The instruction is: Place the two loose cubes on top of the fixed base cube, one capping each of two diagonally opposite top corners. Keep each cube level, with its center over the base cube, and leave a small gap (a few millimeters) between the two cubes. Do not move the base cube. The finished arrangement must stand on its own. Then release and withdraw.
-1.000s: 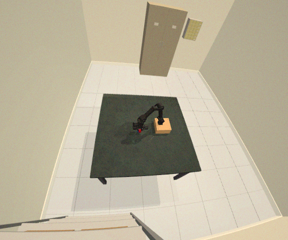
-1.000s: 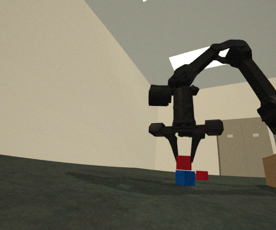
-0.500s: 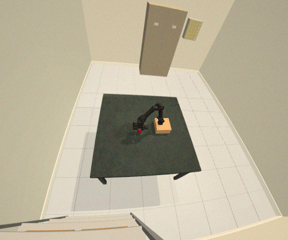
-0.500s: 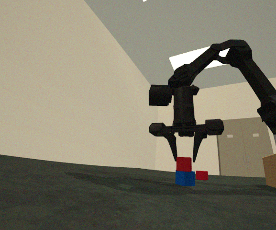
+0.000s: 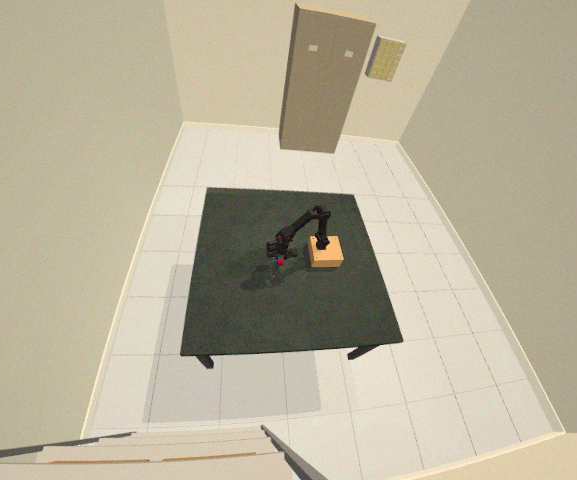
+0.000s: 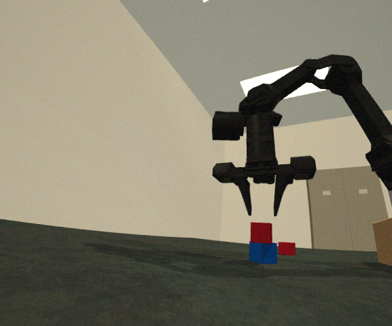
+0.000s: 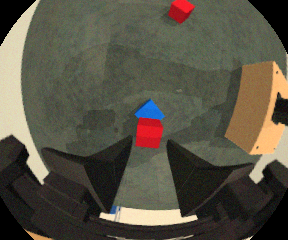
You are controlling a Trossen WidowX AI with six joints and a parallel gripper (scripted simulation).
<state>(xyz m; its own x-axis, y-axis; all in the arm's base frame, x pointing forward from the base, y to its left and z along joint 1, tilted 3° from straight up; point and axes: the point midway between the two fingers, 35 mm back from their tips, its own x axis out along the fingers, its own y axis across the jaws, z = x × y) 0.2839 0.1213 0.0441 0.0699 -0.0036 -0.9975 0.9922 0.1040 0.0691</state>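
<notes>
The gripper (image 6: 261,214) hangs directly above the stack at lower centre of the exterior view, its jaws apart and holding nothing, with a clear gap between the fingertips and the cube below.

One red cube (image 6: 261,232) rests on the blue base (image 6: 263,252). It sits level and is shifted toward one side of the base. In the wrist view the placed cube (image 7: 148,134) covers the near corner, leaving the far corner of the base (image 7: 150,110) exposed. That offset reserves the diagonally opposite corner for the second cube.

The second red cube (image 6: 287,248) lies on the table (image 6: 118,280), just beyond and to the right of the base in the exterior view, and near the upper edge of the wrist view (image 7: 180,10), well apart from the stack.

Judgement: first placement complete; second pick is next.
</notes>
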